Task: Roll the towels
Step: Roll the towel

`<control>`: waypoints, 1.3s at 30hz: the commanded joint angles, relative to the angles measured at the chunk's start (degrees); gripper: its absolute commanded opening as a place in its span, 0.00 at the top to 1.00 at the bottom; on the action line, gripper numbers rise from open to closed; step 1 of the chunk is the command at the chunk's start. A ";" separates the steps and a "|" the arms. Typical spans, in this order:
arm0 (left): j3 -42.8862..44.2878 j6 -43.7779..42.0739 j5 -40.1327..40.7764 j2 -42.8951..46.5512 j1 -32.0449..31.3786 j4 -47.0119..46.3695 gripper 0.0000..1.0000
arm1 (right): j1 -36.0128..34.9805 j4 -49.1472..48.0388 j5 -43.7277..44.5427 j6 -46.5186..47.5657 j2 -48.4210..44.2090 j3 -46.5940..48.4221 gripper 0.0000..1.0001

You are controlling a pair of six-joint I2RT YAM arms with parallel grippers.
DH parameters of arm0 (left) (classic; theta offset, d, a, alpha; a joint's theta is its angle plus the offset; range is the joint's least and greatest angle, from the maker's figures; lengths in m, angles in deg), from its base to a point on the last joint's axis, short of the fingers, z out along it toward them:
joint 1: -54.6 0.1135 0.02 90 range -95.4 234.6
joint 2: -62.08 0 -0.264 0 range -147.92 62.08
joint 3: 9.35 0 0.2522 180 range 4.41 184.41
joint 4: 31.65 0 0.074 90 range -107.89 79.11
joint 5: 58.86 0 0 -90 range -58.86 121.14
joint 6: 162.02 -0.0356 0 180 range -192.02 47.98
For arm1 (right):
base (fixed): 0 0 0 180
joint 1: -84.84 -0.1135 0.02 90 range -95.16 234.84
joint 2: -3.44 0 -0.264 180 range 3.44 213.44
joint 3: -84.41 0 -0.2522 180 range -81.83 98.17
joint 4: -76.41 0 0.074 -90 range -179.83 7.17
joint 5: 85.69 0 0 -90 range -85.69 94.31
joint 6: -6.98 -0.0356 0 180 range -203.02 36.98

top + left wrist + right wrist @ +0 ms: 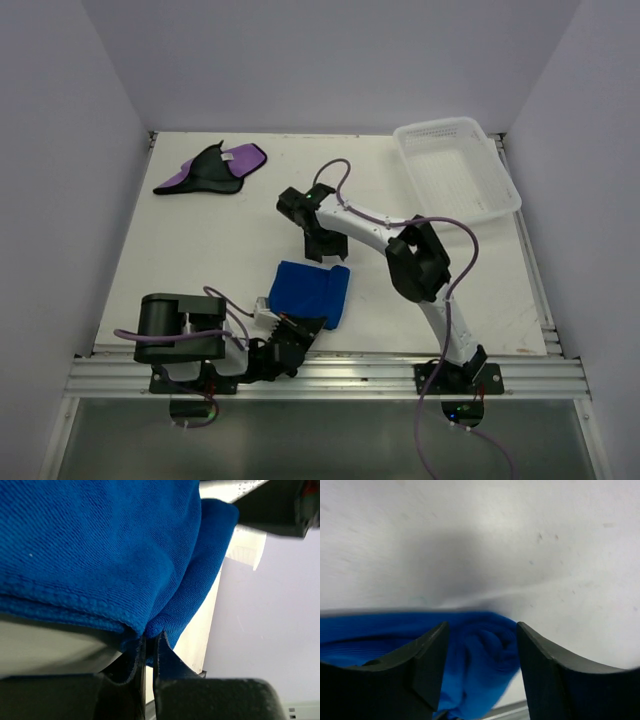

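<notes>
Blue towel (313,290) lies on the table (200,260) near the middle of the near edge, bunched and partly rolled, with its far-right end thicker and folded over on itself. Its near-right corner reaches toward the near edge and is lifted slightly off the surface there. Left gripper (298,328) sits at that corner, low and close to the near edge. In the left wrist view its fingers (167,662) are pressed together with a thin fold of blue cloth pinched between them, so it is closed on the blue towel. Right gripper (325,250) is at the towel's far edge, pointing down at the table. In the right wrist view its jaws stand clearly apart and the rolled end of the blue cloth shows in the gap between them. The cloth is not squeezed, so the gripper is open and holds nothing. Purple towel (212,170) lies well apart, by the far-left corner of the table. It is flat and crumpled, with its black side mostly up, purple showing at both ends and a small white tag (228,158) on top; neither gripper touches it. White mesh basket (437,126) sits at the far-right corner, tilted a little against the table edges, and nothing shows inside it. Purple cables run along both arms.
</notes>
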 commanded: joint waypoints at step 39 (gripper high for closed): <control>-4.20 -2.40 -13.48 -4.17 -2.28 13.77 1.00 | 15.84 -132.66 -33.11 -20.09 -51.90 -105.90 0.28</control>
